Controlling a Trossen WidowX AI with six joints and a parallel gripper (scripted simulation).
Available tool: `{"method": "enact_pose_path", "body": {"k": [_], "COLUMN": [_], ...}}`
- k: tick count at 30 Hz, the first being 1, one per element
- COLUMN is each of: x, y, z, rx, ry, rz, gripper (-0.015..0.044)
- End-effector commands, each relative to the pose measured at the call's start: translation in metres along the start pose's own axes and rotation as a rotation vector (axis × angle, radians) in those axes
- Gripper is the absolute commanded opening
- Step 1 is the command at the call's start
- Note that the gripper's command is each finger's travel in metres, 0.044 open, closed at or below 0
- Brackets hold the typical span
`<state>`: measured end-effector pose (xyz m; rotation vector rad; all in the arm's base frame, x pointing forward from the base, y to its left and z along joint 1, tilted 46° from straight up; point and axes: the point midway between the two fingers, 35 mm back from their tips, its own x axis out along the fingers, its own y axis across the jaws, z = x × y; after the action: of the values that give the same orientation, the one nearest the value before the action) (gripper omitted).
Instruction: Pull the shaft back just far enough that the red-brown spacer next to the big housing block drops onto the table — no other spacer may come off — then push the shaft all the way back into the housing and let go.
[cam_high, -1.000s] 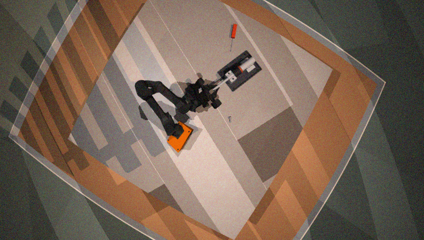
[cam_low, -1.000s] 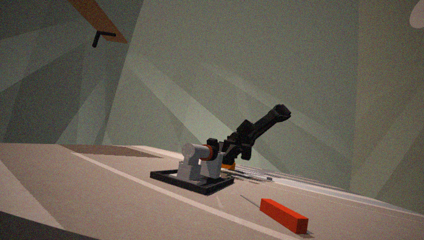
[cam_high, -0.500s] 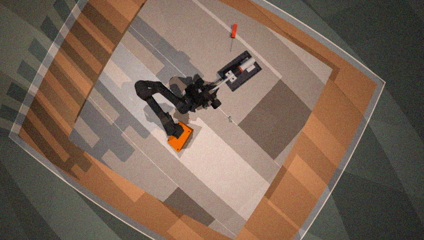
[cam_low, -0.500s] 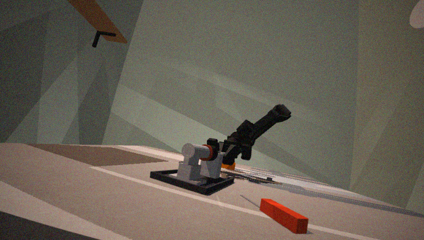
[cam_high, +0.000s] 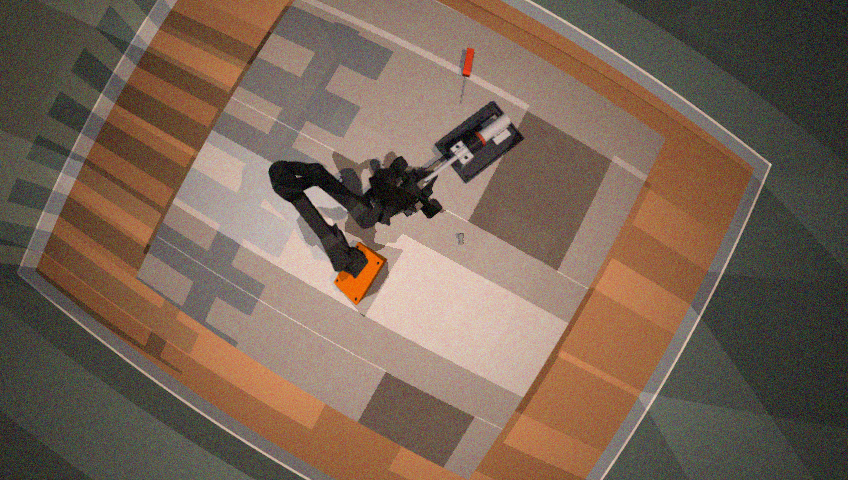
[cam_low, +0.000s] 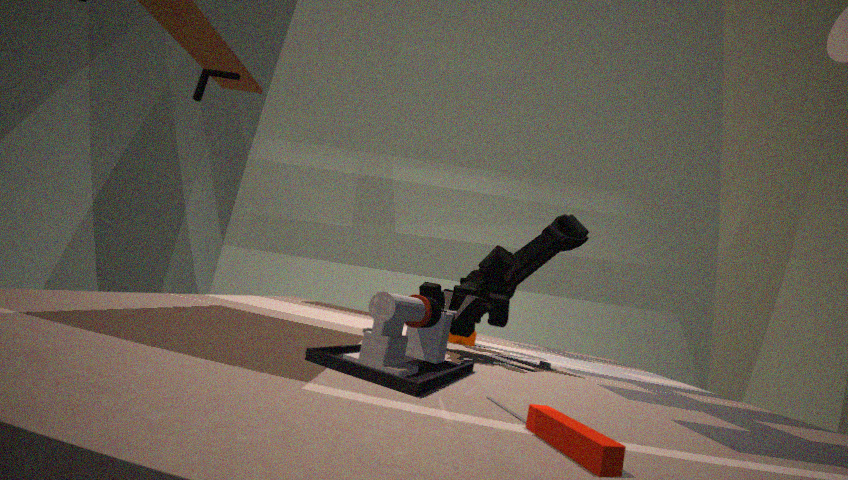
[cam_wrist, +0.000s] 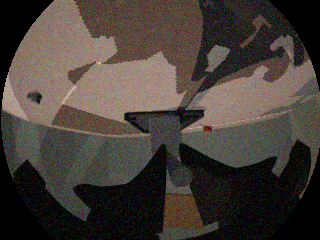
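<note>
From above we see the arm's orange base plate (cam_high: 370, 274), which the exterior view mostly hides, and the black tray (cam_high: 459, 168) (cam_low: 419, 386) toward the table's upper edge. The exterior view shows us the housing block (cam_high: 495, 128) (cam_low: 383, 333) raised over that tray, the red-brown spacer (cam_high: 480, 138) (cam_low: 417, 323) against it, up off the table. The spacer lies beyond the gripper (cam_high: 429, 183), whose nearly closed fingers grip the shaft (cam_high: 439, 167) at its outer end.
</note>
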<state>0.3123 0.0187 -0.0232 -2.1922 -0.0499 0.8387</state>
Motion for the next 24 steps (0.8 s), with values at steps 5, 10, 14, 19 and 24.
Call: {"method": "enact_pose_path", "body": {"k": [5,10,14,19,24], "x": [-0.0013,-0.0018,-0.0023,-0.0028,-0.0034], "y": [0.0005,0.0005,0.0005,0.0005,0.0005], "z": [0.0005,0.0008,0.0011,0.0014,0.0017], "rx": [-0.002,-0.002,-0.002,-0.002,-0.002], "ry": [0.001,0.001,0.001,0.001,0.001], "rz": [0.002,0.002,0.002,0.002,0.002], "gripper": [0.0000,0.0000,0.0000,0.0000,0.0000]}}
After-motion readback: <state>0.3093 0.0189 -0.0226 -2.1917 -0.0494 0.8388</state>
